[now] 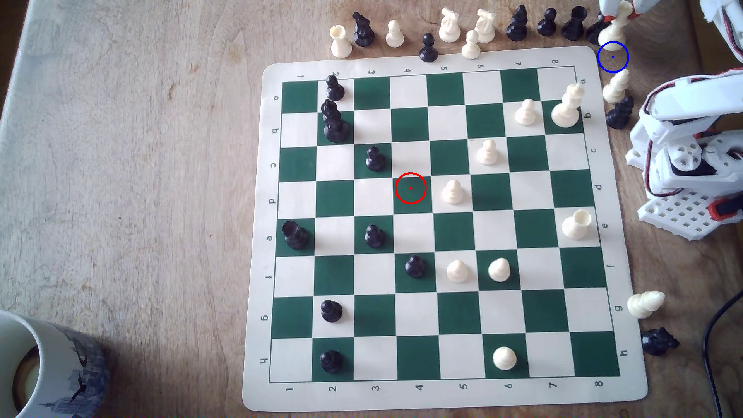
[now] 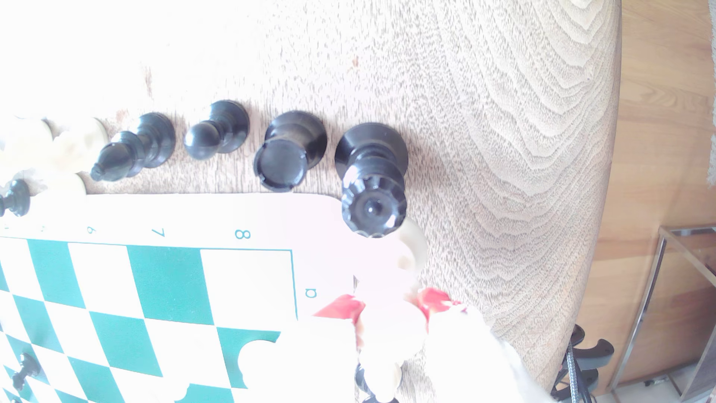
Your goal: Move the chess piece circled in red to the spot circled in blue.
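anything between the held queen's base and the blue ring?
Nothing. In the exterior view the white queen, clamped in the gripper, has its base overlapping the blue ring's top edge; inside the ring is bare wood.

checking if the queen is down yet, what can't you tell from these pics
- Exterior view: the gripper is cut off by the top edge, so its opening is unclear.
- Exterior view: the cream queen overlaps the blue ring; whether its base touches the wood is unclear.
- Wrist view: glare washes out the queen between the red gripper pads; contact cannot be made out.
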Robot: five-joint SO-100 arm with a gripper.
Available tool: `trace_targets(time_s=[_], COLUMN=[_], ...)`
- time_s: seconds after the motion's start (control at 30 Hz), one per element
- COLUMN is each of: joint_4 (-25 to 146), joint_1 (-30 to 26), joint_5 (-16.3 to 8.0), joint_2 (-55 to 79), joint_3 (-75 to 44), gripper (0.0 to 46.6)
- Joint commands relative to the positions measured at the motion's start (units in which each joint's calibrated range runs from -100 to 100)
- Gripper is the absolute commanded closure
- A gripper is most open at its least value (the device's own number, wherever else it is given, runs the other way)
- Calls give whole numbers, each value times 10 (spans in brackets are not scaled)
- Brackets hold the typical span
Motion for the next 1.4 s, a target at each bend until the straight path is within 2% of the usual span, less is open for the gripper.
trace_targets(time_s=[0.0, 0.67, 1.37], joint_4=[-11, -77, -89], joint_1=[1, 6, 18], joint_5=[2, 11, 24], joint_2=[0, 16, 15], joint_3=[-1, 73, 86], gripper=[464, 464, 464])
